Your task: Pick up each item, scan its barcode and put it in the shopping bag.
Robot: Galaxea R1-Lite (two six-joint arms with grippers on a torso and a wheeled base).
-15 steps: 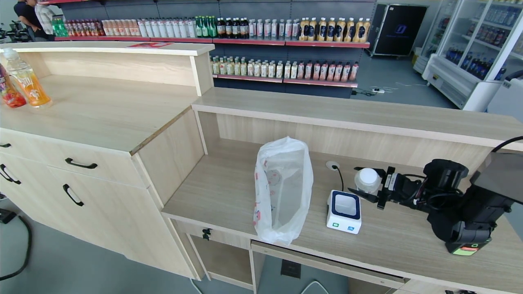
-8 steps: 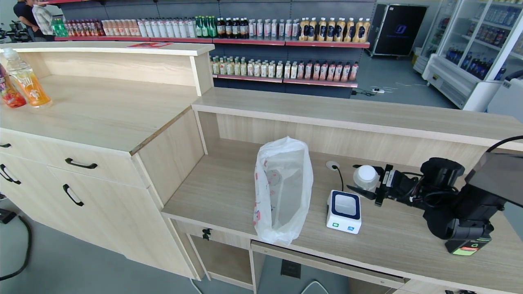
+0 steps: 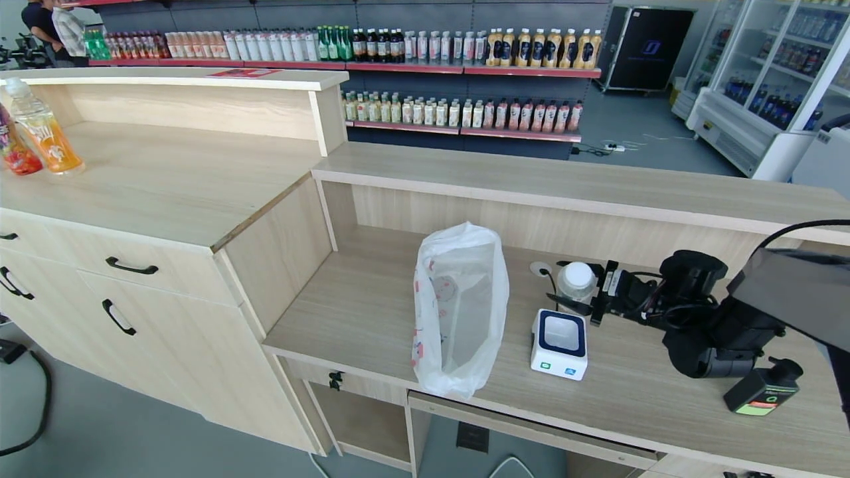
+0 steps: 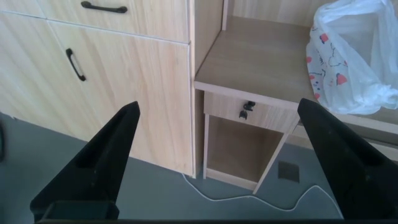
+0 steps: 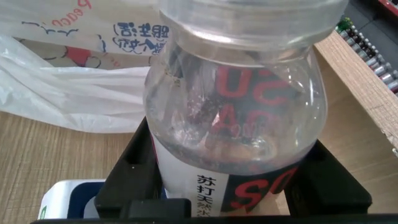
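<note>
My right gripper (image 3: 572, 290) is shut on a clear bottle (image 3: 576, 281) with a white cap, held just behind and above the white barcode scanner (image 3: 559, 343) on the lower counter. In the right wrist view the bottle (image 5: 236, 118) sits between the black fingers (image 5: 127, 174), its red and white label facing the camera, with the scanner (image 5: 68, 199) below. The white plastic shopping bag (image 3: 460, 309) stands open left of the scanner and also appears in the right wrist view (image 5: 81, 68) and the left wrist view (image 4: 351, 56). My left gripper (image 4: 230, 162) hangs open over the floor beside the cabinet.
An orange drink bottle (image 3: 41, 129) and a red item (image 3: 16, 156) stand on the raised counter (image 3: 166, 179) at far left. A small black bottle with a green label (image 3: 760, 395) lies on the lower counter at right. A cable runs from a grommet (image 3: 541, 269) behind the scanner.
My right gripper has carried the bottle leftward, closer to the scanner and the bag. The bag and scanner have not moved.
</note>
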